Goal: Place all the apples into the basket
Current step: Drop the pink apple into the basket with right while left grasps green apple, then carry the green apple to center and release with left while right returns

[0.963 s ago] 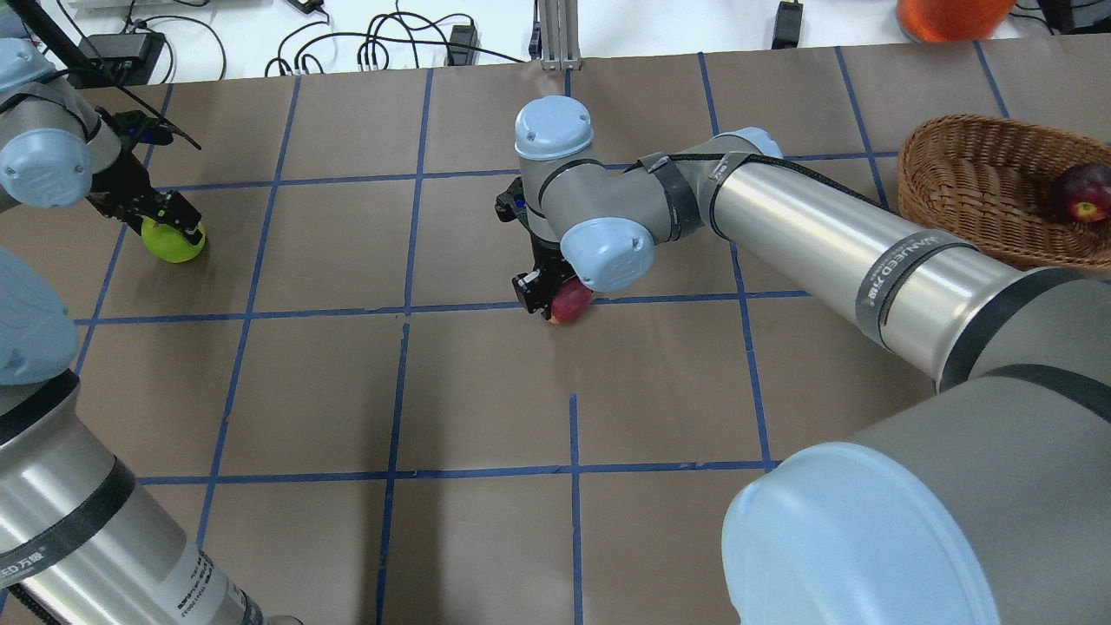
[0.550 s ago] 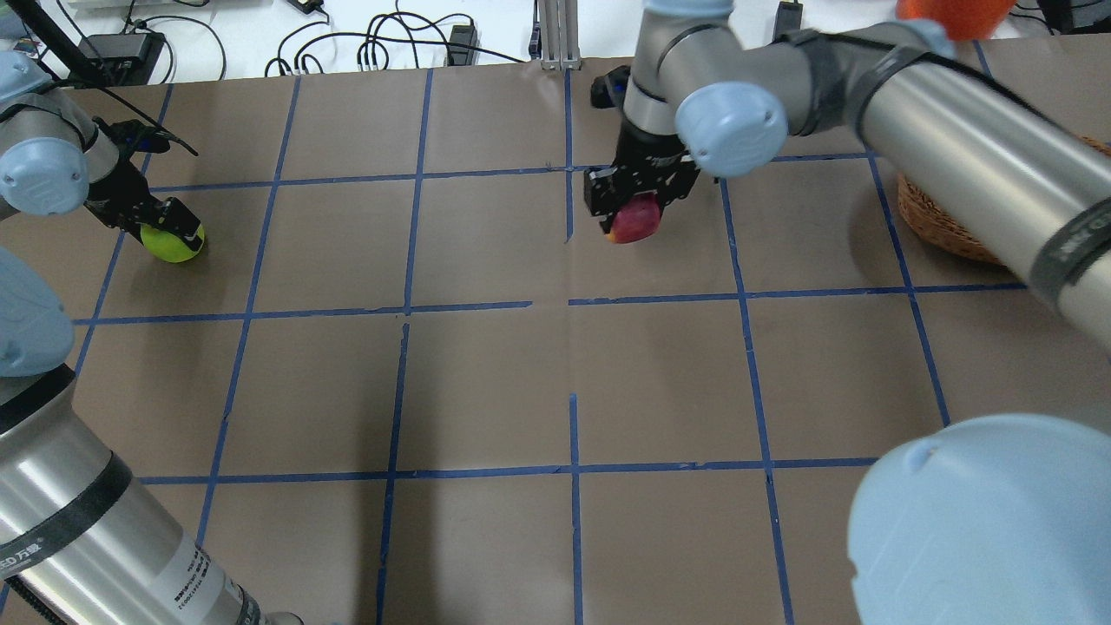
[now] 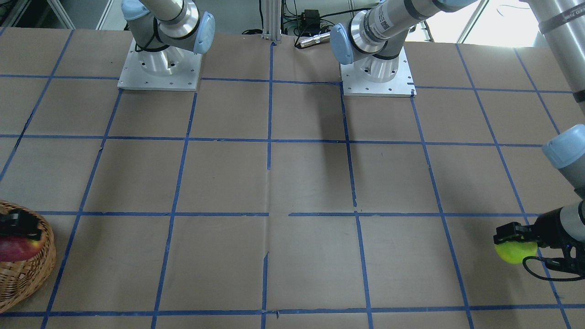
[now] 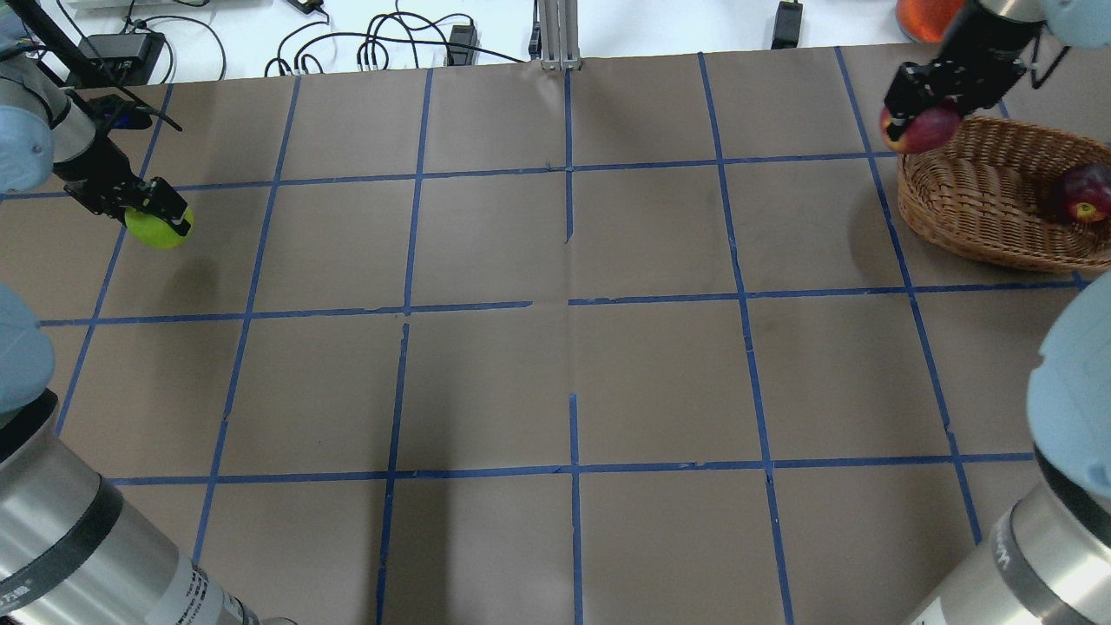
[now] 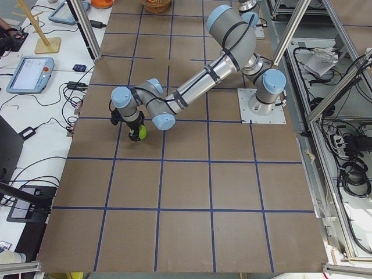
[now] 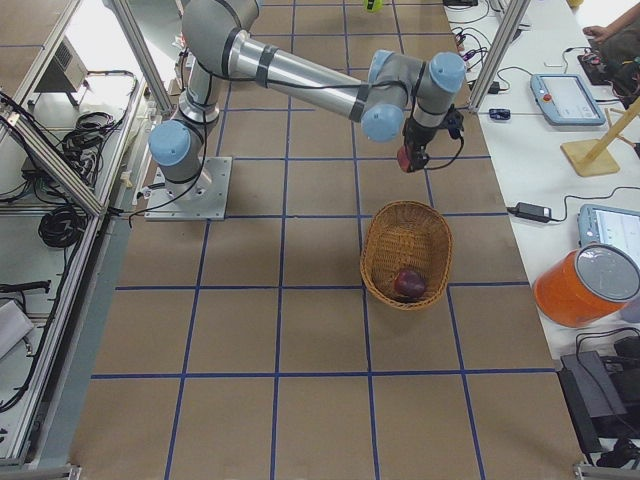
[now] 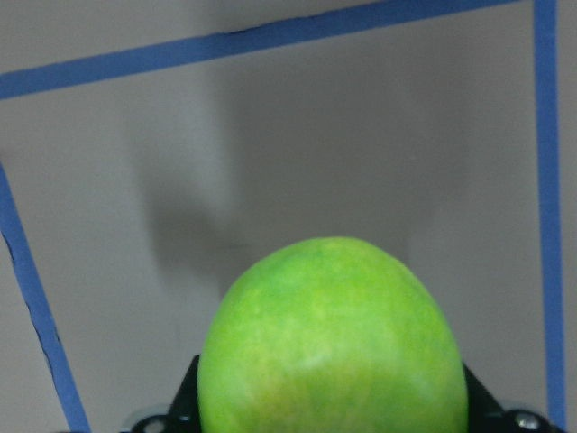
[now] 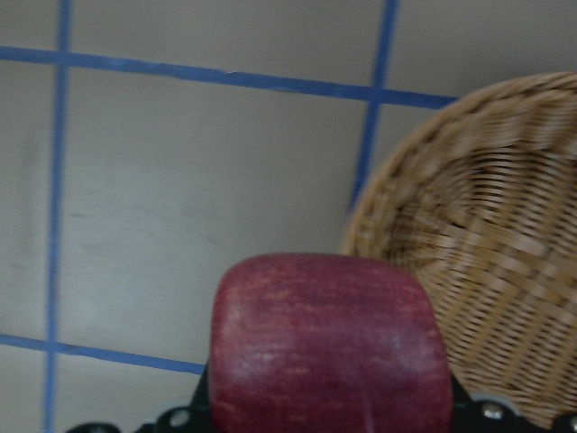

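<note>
My left gripper [image 4: 158, 219] is shut on the lime green apple [image 4: 154, 231] at the table's far left, low over the brown paper. The green apple fills the left wrist view [image 7: 330, 343] and shows in the front view [image 3: 515, 252]. My right gripper [image 4: 924, 108] is shut on the brighter red apple [image 4: 920, 130] and holds it over the far left rim of the wicker basket [image 4: 963, 227]. The right wrist view shows this apple [image 8: 330, 352] beside the basket [image 8: 505, 271]. The dark purple-red apple [image 4: 1083, 193] lies inside the basket [image 6: 385, 250].
An orange container [image 4: 942, 13] stands beyond the basket at the far right corner. Cables and adapters [image 4: 382, 43] and a metal post [image 4: 555, 35] line the far edge. Both arm bases [image 3: 160, 68] sit at the robot's side.
My right gripper has carried the red apple from the table's middle to the right, up to the basket's rim. My left gripper with the green apple has shifted slightly up and left.
</note>
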Controlling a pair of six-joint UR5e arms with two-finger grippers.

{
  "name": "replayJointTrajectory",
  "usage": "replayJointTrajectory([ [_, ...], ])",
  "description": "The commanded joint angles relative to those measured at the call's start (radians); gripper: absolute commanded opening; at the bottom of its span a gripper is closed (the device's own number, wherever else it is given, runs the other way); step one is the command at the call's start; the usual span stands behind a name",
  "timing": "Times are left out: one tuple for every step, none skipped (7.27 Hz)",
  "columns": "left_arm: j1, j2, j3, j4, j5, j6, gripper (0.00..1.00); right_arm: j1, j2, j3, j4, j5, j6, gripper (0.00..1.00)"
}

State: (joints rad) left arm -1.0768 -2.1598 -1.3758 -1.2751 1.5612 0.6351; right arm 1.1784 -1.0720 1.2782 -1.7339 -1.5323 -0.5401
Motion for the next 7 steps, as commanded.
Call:
replayJointTrajectory([
  [-0.088,0.143,-0.108,-0.044,-0.067,-0.18,0.45,-0.153,0.094,0.0,-0.14,-0.063,-0.238,0.02],
  [-0.163,0.209,-0.18,-0.043,-0.079,-0.339,0.45,-0.167,0.119,0.015,-0.142,-0.101,-0.265,0.16],
  [-0.267,0.257,-0.24,-0.026,-0.105,-0.515,0.45,-0.199,0.142,0.02,-0.138,-0.1,-0.315,0.46],
  [-0.396,0.277,-0.276,-0.012,-0.105,-0.722,0.45,-0.219,0.159,0.018,-0.135,-0.097,-0.333,0.99],
  [-0.529,0.253,-0.287,0.078,-0.104,-0.894,0.45,-0.22,0.155,0.003,-0.13,-0.098,-0.319,1.0],
  [-0.634,0.22,-0.289,0.209,-0.108,-1.086,0.45,-0.209,0.149,0.0,-0.121,-0.098,-0.31,1.0],
  [-0.723,0.187,-0.29,0.227,-0.109,-1.197,0.45,-0.194,0.133,-0.019,-0.115,-0.095,-0.29,1.0],
])
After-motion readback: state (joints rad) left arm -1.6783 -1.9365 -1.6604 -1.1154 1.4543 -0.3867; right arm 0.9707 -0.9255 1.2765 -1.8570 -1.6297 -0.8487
